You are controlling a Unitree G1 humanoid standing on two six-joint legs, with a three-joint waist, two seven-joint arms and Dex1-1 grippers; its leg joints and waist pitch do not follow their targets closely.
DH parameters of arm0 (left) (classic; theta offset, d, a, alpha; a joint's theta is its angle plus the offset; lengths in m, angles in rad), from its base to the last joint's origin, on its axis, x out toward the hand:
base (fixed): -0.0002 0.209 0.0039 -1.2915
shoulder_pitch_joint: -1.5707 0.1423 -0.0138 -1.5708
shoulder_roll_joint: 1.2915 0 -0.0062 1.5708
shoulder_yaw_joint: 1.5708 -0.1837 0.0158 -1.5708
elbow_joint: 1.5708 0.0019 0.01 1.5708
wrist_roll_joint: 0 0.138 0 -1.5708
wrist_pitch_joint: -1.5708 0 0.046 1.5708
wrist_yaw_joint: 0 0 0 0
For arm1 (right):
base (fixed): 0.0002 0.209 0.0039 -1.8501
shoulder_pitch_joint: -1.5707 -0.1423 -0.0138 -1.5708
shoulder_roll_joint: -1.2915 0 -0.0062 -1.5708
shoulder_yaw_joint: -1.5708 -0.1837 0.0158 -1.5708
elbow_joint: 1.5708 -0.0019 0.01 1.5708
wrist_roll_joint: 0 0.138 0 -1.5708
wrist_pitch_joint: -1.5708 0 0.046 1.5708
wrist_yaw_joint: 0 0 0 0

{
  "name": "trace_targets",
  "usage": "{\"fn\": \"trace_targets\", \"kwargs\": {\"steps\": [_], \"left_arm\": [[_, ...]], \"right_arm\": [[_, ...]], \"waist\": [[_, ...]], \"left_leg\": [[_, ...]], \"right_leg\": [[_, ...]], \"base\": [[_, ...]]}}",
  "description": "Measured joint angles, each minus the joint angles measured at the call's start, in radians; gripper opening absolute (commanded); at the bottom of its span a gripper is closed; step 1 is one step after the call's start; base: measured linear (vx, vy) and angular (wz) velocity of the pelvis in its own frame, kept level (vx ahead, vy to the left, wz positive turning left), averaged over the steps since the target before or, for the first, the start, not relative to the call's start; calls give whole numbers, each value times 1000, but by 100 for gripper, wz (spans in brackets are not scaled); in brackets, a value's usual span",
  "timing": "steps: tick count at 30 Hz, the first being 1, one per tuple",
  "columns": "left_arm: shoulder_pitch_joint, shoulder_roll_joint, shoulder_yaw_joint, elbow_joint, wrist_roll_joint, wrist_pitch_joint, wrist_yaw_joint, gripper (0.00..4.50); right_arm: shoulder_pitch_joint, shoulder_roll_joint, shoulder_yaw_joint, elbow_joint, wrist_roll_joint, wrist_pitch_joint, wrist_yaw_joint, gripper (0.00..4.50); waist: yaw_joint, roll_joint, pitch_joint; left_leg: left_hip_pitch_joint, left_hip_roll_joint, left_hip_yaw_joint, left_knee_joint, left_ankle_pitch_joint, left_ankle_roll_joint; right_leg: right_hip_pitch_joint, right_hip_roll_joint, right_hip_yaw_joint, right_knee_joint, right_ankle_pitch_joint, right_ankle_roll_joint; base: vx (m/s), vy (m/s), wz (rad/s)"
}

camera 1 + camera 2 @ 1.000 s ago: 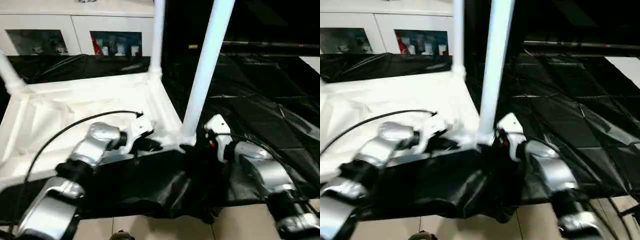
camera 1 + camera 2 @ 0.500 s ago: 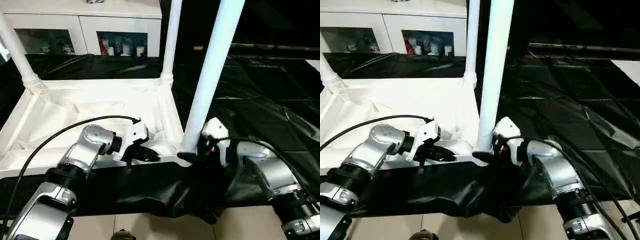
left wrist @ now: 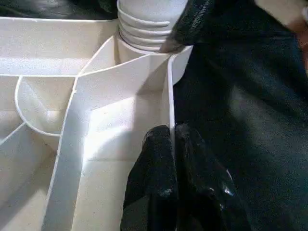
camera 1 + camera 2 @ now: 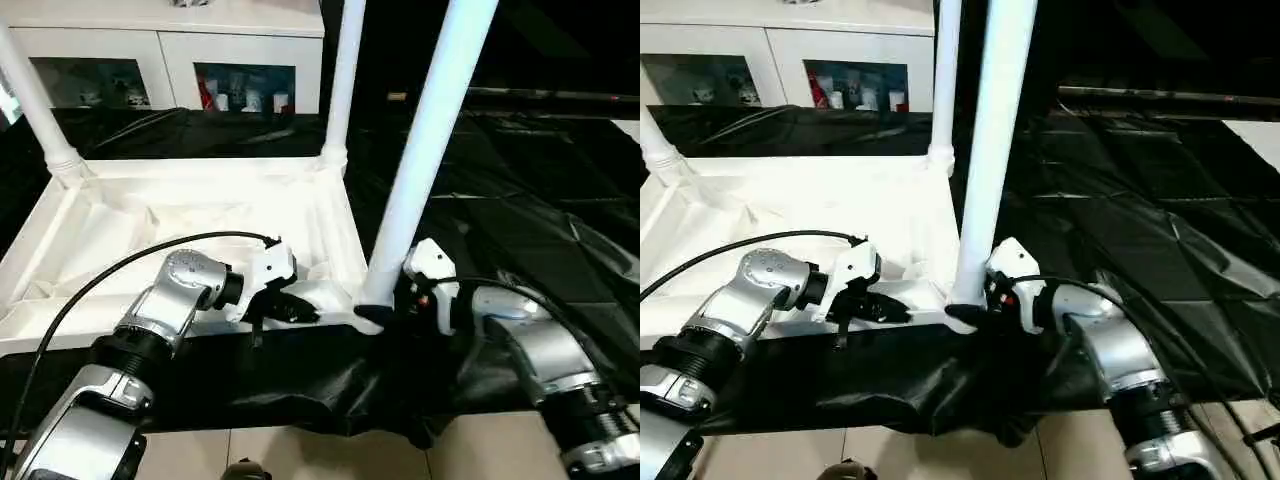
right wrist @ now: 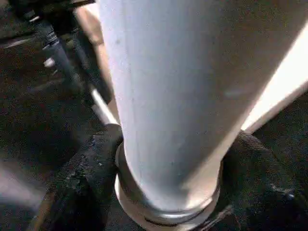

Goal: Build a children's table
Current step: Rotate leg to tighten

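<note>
The right gripper (image 4: 975, 312) is hugging a white leg (image 4: 990, 150) at the table top's (image 4: 150, 215) corner; the left gripper (image 3: 171, 139) is pinching its rim.

The right end effector (image 4: 965, 312) is clasping the near leg (image 4: 992, 150) at the upturned tabletop's (image 4: 790, 205) corner socket.
</note>
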Motion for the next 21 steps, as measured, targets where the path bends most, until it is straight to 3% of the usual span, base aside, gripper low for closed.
{"fn": "trace_targets", "kwargs": {"steps": [5,10,19,20,21], "left_arm": [[-80,-109,11,115,69,26,253,0],[-121,-212,13,168,93,83,400,0],[-151,-261,24,220,99,89,463,0],[-151,-258,24,220,99,85,460,0],[-150,-251,24,219,99,76,450,0]], "right_arm": [[-82,176,-119,162,-20,10,-383,272],[-148,259,-178,255,-36,8,-607,272],[-199,290,-208,342,-67,-45,-691,272],[-199,288,-209,344,-67,-49,-682,328],[-198,284,-208,344,-67,-51,-666,342]], "waist": [[-16,0,0],[-27,2,-1],[-30,2,-2],[-30,2,-2],[-31,2,-2]], "left_leg": [[4,0,0,1,0,0],[5,-1,0,0,0,-1],[4,-1,0,-1,0,-1],[4,-1,0,-1,0,-1],[4,-1,0,-1,0,-1]], "right_leg": [[2,0,1,0,2,0],[4,0,2,-2,4,-2],[3,0,2,-2,4,-2],[3,0,2,-2,4,-2],[3,0,2,-3,4,-2]], "base": [[0,0,0],[0,0,0],[0,0,0],[0,0,0],[0,0,0]]}}
